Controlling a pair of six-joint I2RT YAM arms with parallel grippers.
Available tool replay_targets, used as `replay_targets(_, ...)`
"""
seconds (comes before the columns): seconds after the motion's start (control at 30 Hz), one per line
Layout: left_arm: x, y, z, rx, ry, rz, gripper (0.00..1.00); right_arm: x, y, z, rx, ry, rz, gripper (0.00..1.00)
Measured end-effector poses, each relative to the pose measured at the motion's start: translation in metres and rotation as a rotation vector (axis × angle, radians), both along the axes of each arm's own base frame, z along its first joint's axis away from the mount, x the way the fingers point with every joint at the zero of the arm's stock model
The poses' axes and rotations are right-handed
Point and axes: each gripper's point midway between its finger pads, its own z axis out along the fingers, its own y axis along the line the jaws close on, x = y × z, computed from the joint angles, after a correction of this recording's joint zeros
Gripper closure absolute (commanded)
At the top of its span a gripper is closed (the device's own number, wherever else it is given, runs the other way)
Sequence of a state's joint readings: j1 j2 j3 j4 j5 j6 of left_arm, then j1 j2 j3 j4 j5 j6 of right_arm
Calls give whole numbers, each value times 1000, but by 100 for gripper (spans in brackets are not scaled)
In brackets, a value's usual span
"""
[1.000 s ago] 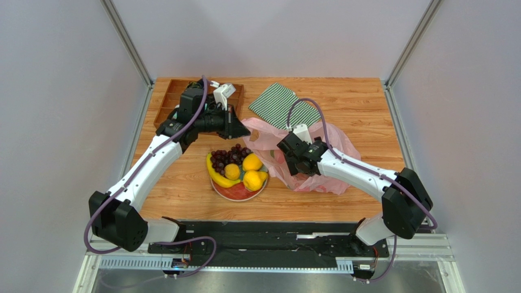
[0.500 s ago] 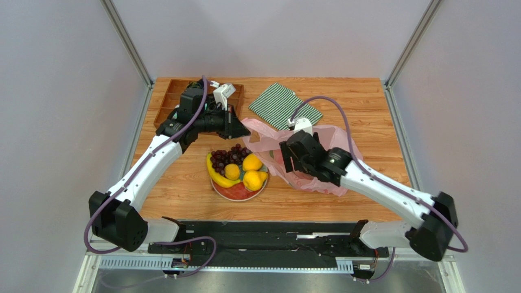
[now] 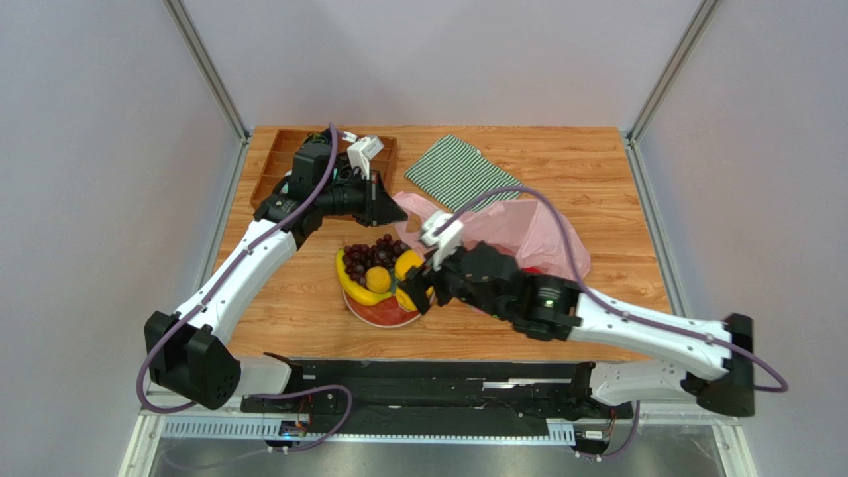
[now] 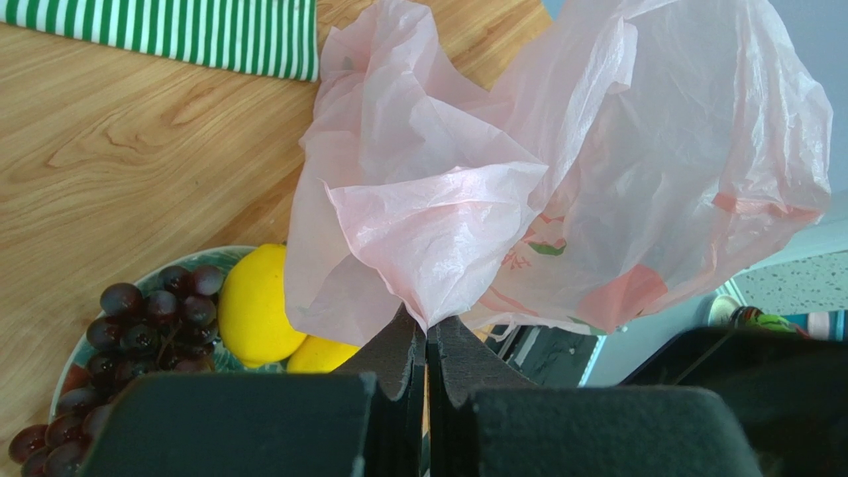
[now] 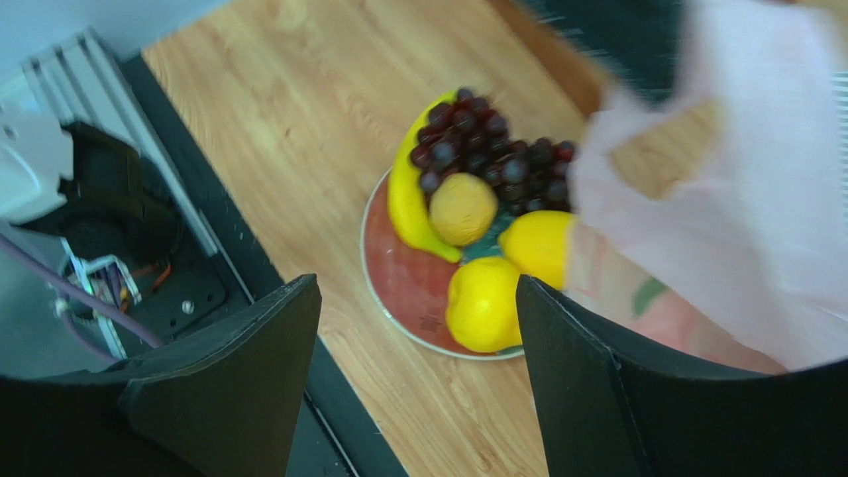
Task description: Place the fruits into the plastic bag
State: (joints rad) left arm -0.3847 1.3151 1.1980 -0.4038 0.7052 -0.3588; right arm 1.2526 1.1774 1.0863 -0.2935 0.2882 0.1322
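**Fruit on the plate, bag pinched open beside it**

The fruits (image 5: 468, 214) sit together on the red plate (image 5: 398, 283) near the front middle of the worktop (image 3: 597, 169). A banana (image 5: 408, 214) curves along the plate's left rim. The grape bunch (image 5: 488, 149) lies at the far side, and a small orange (image 5: 463, 209) sits between the two. Two lemons (image 5: 485, 303) lie on the side nearest the bag.

The pink plastic bag (image 3: 528, 231) lies crumpled just right of the plate, and its loose edge reaches over the plate's far right rim. Something reddish shows through the film low down. I cannot tell whether it is a fruit or print on the bag.

My left gripper (image 4: 426, 343) is closed tight on a bunched fold of the bag's edge, holding that fold lifted above the plate's far side.

My right gripper (image 5: 416, 288) hangs over the near side of the plate with its jaws spread wide and nothing between them. The lemons sit directly under the gap.

Behind the bag, a green-and-white striped cloth (image 3: 460, 171) lies flat. A wooden tray (image 3: 274, 159) sits in the far left corner.
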Motion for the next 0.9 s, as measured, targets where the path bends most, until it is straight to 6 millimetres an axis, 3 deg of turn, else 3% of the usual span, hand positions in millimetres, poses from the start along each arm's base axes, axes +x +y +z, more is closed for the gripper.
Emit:
replay_targets(0.13, 0, 0, 0, 0, 0, 0, 100, -17, 41, -54, -184, 9, 97, 21)
replay_targets(0.3, 0, 0, 0, 0, 0, 0, 100, -19, 63, -94, -342, 18, 103, 16)
replay_targets(0.5, 0, 0, 0, 0, 0, 0, 100, 8, 61, -122, -476, -1, -16, 14)
replay_targets(0.67, 0, 0, 0, 0, 0, 0, 100, 27, 40, -154, -602, 8, -105, 12)
replay_targets(0.9, 0, 0, 0, 0, 0, 0, 100, 47, 27, -159, -622, 12, -184, 11)
